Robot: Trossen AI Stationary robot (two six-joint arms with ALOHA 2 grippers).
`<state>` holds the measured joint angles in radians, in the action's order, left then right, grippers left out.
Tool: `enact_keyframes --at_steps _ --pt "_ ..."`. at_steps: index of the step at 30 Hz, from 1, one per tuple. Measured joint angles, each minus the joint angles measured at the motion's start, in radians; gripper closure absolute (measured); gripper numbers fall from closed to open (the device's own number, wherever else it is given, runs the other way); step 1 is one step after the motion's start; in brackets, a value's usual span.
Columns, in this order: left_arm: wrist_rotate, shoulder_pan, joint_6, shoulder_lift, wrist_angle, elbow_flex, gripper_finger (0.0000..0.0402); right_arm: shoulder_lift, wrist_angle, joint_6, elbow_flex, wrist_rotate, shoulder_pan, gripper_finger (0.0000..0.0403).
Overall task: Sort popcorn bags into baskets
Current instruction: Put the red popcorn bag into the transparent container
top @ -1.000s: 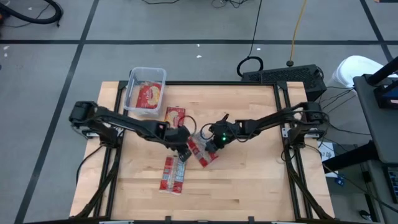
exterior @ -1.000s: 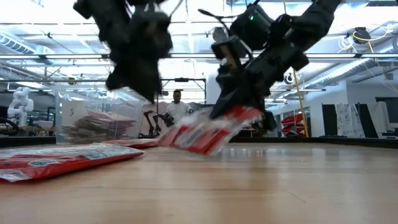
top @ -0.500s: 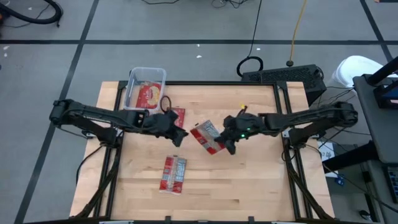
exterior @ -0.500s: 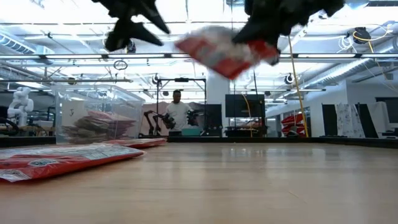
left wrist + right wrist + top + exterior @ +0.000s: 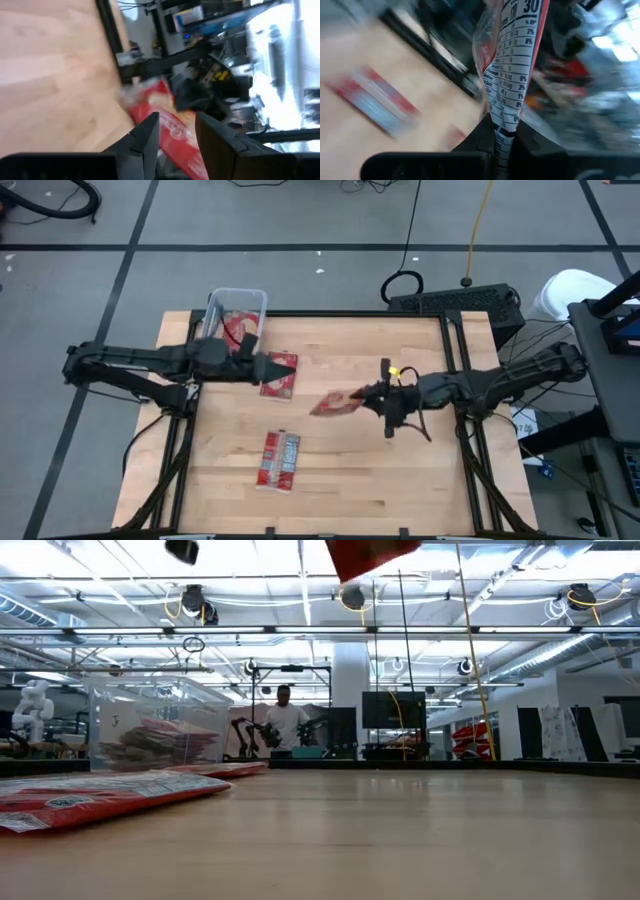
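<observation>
My right gripper is over the middle of the table, shut on a red popcorn bag that is raised high; in the low view only the bag's lower corner shows at the top edge. My left gripper is open and hovers beside a second bag lying flat near the basket. That clear tub holds red bags. A third bag lies flat nearer the near edge. My right gripper pinches one end of the bag between its two fingers. The fingers reach level from the table's right side. The bag is lifted clear of the table and stands out beyond the fingers, turned on edge, its white nutrition panel showing.
The basket stands at the table's far-left corner. Two bags lie on the wood, one by the basket and one nearer. Bare wood fills the table's right and near parts. A person stands far off in the room.
My right gripper has risen with the bag and drawn toward the table's right. The bag, whose low end was touching the table, is now lifted clear and has turned on edge. My left gripper has risen and pulled back toward the far left, toward the basket.
</observation>
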<state>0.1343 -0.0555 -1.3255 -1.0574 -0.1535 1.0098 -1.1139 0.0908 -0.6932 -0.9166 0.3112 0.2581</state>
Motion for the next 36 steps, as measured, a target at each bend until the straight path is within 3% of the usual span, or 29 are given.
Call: enact_keyframes --at_steps 5,8,13,19,28,36 --pt "-0.002 0.001 -0.087 0.053 -0.005 -0.002 0.0270 -0.076 0.010 -0.460 -0.098 0.340 0.058 0.0388" --pt "-0.002 0.008 -0.111 0.071 0.008 -0.002 0.0270 -0.126 0.034 -0.705 -0.135 0.368 0.057 0.0388" --pt "-0.002 0.025 -0.151 0.093 0.008 -0.004 0.0263 -0.189 0.063 -0.879 -0.158 0.421 0.050 0.0388" --pt "-0.050 0.033 -0.150 0.096 -0.017 -0.003 0.0215 -0.218 0.202 -0.948 -0.157 0.421 0.050 0.0388" --pt "-0.236 0.104 -0.140 0.026 0.004 -0.003 0.0113 -0.218 0.340 -1.064 -0.157 0.391 0.049 0.0388" --pt "-0.354 0.150 -0.094 -0.068 0.143 -0.003 0.0091 -0.218 0.323 -1.064 -0.157 0.357 0.050 0.0388"
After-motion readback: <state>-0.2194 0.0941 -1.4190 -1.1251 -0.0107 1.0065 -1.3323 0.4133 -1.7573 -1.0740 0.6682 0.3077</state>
